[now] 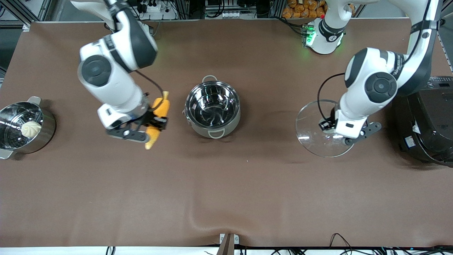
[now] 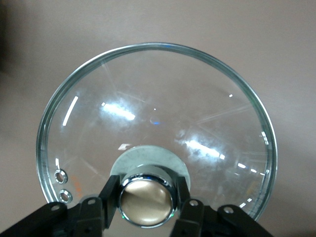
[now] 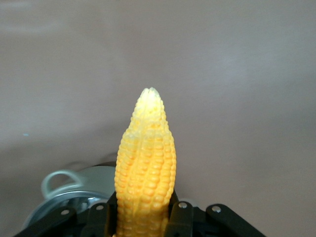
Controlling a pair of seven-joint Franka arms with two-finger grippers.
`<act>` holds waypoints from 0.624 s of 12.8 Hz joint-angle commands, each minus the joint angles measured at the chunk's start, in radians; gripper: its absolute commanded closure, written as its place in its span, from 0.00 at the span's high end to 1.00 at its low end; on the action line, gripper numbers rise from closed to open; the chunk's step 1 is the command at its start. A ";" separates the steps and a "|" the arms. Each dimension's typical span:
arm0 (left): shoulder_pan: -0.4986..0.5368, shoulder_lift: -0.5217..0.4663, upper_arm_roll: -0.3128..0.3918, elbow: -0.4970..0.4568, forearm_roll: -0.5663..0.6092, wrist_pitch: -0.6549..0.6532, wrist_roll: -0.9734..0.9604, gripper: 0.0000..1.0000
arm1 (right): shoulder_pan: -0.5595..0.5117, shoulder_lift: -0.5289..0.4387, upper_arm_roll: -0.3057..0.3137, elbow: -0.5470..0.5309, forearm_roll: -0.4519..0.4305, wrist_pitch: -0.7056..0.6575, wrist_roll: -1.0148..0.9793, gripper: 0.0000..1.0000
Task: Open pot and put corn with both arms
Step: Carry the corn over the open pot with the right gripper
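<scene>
The steel pot stands open and empty at the table's middle; its rim and a loop handle show in the right wrist view. My right gripper is shut on the yellow corn, held in the air over the cloth beside the pot, toward the right arm's end; the cob sits between the fingers. My left gripper is shut on the coppery knob of the glass lid, over the cloth toward the left arm's end. Most of the lid shows in the left wrist view.
A steel steamer pot with a white bun stands at the right arm's end. A large black cooker stands at the left arm's end, close to the lid. A cloth ridge lies by the table edge nearest the camera.
</scene>
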 commanded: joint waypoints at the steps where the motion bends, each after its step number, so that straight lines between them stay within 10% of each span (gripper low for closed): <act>1: 0.049 -0.080 -0.015 -0.187 -0.017 0.133 0.035 0.00 | 0.085 0.052 -0.010 0.033 -0.013 0.054 0.133 0.21; 8: 0.084 -0.069 -0.013 -0.461 -0.011 0.464 0.037 0.00 | 0.243 0.141 -0.011 0.024 -0.091 0.168 0.345 0.22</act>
